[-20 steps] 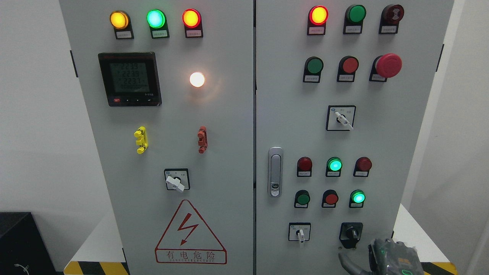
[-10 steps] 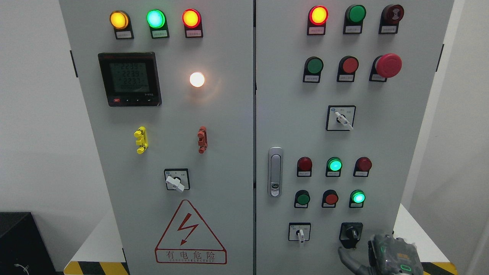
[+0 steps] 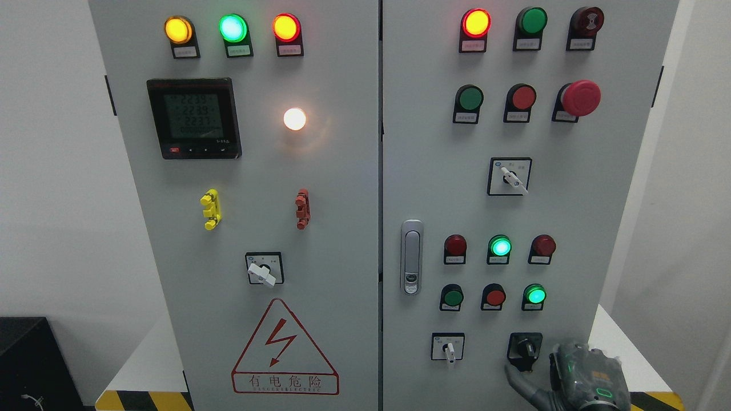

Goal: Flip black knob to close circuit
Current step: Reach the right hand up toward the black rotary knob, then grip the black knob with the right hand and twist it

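Just up-left of the right hand, whose fingers' state cannot be told, sits the black knob, handle near-vertical.

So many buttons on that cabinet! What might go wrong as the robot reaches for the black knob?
1. The right hand sits low and right of the black knob; its fingers may slip off.
2. The white selector switch sits just left; a stray nudge might turn it.
3. The hand partly hides the knob, so aiming is harder.
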Available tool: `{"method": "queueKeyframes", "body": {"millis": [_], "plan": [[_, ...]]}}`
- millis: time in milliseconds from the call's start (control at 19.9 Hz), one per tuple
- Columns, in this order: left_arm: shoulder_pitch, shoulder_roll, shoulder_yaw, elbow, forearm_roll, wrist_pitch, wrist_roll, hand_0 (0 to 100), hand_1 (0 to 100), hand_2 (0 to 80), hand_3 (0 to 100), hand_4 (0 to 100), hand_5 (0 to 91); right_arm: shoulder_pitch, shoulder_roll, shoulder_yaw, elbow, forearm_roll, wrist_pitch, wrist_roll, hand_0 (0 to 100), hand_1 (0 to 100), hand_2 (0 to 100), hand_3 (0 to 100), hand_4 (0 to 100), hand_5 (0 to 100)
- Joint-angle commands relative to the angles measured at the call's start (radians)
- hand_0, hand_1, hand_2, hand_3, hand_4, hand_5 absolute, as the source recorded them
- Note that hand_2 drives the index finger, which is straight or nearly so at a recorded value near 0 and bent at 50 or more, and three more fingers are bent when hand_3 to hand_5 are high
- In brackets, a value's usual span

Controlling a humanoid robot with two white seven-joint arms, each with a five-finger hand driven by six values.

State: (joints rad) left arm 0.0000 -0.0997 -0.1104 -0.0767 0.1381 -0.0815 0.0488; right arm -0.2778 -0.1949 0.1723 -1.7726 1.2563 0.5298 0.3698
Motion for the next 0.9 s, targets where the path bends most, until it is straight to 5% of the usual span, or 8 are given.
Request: {"method": "queueKeyframes", "body": {"millis": [0, 853], "plan": [[0.020, 0.000, 0.000, 0.000, 0.000, 0.000, 0.000, 12, 56, 0.0, 0, 0, 0.0, -0.008, 0.006, 0.001, 0.025, 0.011, 0.002, 0.003, 1, 9, 92, 100, 88, 87], [0.020, 0.000, 0.000, 0.000, 0.000, 0.000, 0.000, 12, 56, 0.0, 0, 0, 0.0, -0.034, 0.005, -0.004, 0.059, 0.003, 0.024, 0.003, 2, 11, 93, 100, 90, 88]]}}
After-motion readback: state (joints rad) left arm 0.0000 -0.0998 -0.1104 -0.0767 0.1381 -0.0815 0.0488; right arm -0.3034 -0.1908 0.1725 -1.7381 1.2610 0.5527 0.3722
